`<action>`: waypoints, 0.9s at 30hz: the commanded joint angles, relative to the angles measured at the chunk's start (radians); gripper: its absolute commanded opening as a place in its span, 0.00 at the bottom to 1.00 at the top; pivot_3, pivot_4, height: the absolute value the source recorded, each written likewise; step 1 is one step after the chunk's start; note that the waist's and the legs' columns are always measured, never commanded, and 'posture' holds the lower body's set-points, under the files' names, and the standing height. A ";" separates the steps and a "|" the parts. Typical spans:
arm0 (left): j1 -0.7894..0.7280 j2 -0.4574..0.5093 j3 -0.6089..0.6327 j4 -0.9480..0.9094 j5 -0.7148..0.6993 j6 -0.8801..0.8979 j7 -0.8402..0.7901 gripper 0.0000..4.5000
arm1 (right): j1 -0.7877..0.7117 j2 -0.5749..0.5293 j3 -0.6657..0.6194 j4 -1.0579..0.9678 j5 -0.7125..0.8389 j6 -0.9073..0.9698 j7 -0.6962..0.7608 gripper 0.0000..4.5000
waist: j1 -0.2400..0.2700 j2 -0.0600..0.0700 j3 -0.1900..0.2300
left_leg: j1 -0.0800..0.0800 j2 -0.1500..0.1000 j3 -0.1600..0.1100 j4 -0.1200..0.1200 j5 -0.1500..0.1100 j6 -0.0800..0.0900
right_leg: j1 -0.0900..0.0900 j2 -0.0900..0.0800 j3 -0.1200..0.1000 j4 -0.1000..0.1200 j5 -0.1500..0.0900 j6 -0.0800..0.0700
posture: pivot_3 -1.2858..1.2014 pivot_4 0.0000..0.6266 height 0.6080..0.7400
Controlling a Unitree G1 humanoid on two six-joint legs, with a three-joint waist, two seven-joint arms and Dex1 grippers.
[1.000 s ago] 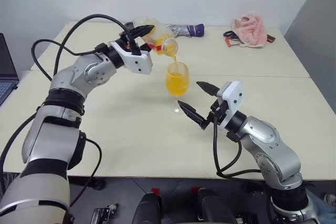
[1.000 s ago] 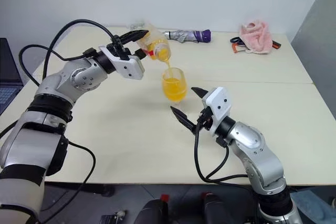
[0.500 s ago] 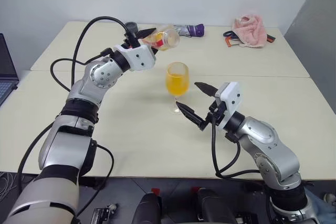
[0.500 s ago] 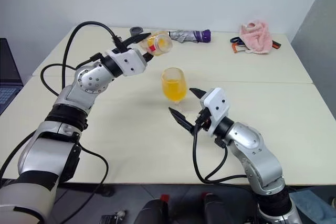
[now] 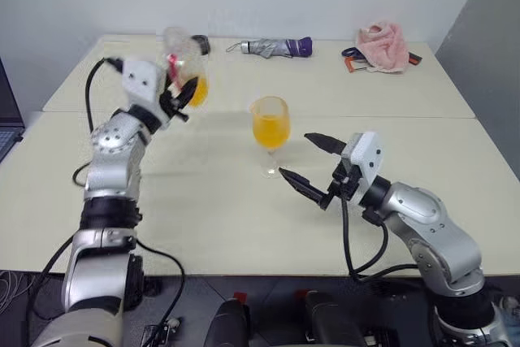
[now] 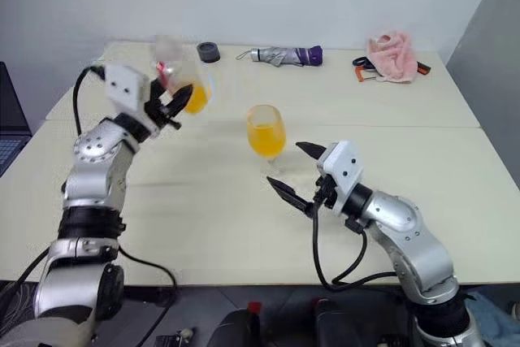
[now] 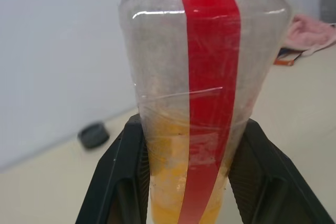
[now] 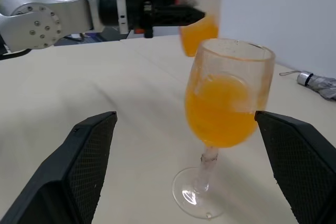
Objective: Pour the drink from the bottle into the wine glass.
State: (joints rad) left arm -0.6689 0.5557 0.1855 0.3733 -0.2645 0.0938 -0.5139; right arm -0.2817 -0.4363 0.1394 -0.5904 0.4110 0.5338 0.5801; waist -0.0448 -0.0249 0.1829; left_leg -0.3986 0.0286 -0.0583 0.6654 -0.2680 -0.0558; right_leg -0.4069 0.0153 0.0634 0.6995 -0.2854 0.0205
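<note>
Left gripper [image 7: 189, 182] is clamped on the bottle [image 7: 202, 77], one black finger [image 7: 118, 182] pressed to each side of its lower body. The bottle stands upright in the grip, up off the table [image 5: 203, 201], and in the head views it's smeared with blur, so the outline is hard to read there. The neck and mouth are cut off at the edge of the left wrist view, so I can't tell from that one whether a cap is on. What's left of the drink [image 7: 173, 182] sits low in the bottle, level with the fingers; the red stripe label runs up the face toward the camera.

Right gripper [image 5: 313, 166] is spread wide and holding nothing. The wine glass [image 5: 269, 123] stands on the table just past its fingertips, between the two fingers as seen from the right wrist camera, not touching either. It's about two-thirds full of orange liquid, with the foot and stem showing clearly.

Well beyond the left gripper there's a small dark round cap-like thing [image 6: 209, 52], too small to identify for sure. Farther back, beyond the glass, lie a folded umbrella [image 5: 272, 45] and a pink cloth [image 5: 382, 45]; something dark and orange pokes out from under the cloth, mostly hidden.
</note>
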 commanded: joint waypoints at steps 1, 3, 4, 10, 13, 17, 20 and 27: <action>0.082 0.007 0.122 -0.146 -0.097 0.127 0.059 0.37 | -0.014 -0.036 -0.009 -0.060 0.083 0.042 0.071 1.00 | 0.000 0.000 0.000 | 0.000 0.000 0.000 0.000 0.000 0.000 | 0.000 0.000 0.000 0.000 0.000 0.000 | 0.52 0.24 1.00; 0.135 0.002 0.155 -0.186 -0.118 0.168 0.081 0.37 | -0.030 -0.038 -0.003 -0.058 0.097 0.053 0.074 1.00 | 0.004 0.000 0.000 | 0.000 0.000 -0.001 0.000 0.000 0.000 | 0.000 -0.001 0.000 0.000 0.000 0.000 | 0.52 0.24 1.00; 0.153 0.000 0.164 -0.200 -0.124 0.182 0.088 0.37 | -0.038 -0.038 -0.001 -0.056 0.100 0.057 0.074 1.00 | 0.006 0.000 0.000 | 0.000 0.000 -0.001 0.001 0.000 0.000 | 0.000 -0.001 -0.001 0.000 0.000 0.000 | 0.52 0.24 1.00; 0.294 -0.002 0.223 -0.255 -0.150 0.231 0.106 0.37 | -0.112 -0.032 0.060 -0.017 0.074 0.056 0.097 1.00 | 0.012 0.000 0.000 | 0.001 0.000 0.000 0.001 0.000 0.000 | 0.001 -0.001 0.000 0.000 0.000 0.000 | 0.52 0.24 1.00; 0.325 0.000 0.228 -0.258 -0.147 0.237 0.108 0.37 | -0.118 -0.036 0.074 -0.001 0.060 0.044 0.110 1.00 | 0.015 -0.001 -0.001 | 0.000 0.000 -0.001 0.001 0.000 0.000 | 0.001 -0.001 -0.001 0.000 0.000 0.000 | 0.52 0.24 1.00; 0.357 0.005 0.224 -0.247 -0.131 0.232 0.112 0.37 | -0.120 -0.035 0.088 0.009 0.051 0.035 0.124 1.00 | 0.015 -0.001 -0.001 | 0.000 0.000 -0.001 0.001 0.000 0.000 | 0.001 -0.001 -0.001 0.000 0.000 0.000 | 0.52 0.24 1.00; 0.371 0.009 0.210 -0.232 -0.112 0.222 0.107 0.37 | -0.117 -0.032 0.095 0.009 0.043 0.035 0.131 1.00 | 0.014 -0.001 -0.001 | 0.001 0.000 0.000 0.001 0.000 0.000 | 0.001 -0.001 0.000 0.000 0.000 0.000 | 0.52 0.24 1.00; 0.379 0.008 0.196 -0.229 -0.094 0.211 0.090 0.73 | -0.111 -0.031 0.095 0.007 0.038 0.040 0.137 1.00 | 0.014 -0.001 -0.001 | 0.001 0.000 0.000 0.001 0.000 0.000 | 0.001 -0.001 0.000 0.000 0.000 0.000 | 0.52 0.24 1.00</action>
State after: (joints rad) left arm -0.2896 0.5473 0.3803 0.1673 -0.3684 0.3212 -0.4166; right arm -0.3840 -0.4662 0.2385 -0.5637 0.4506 0.5926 0.7116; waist -0.0310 -0.0261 0.1822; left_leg -0.3975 0.0283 -0.0582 0.6660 -0.2680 -0.0558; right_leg -0.4056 0.0141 0.0633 0.6990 -0.2854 0.0206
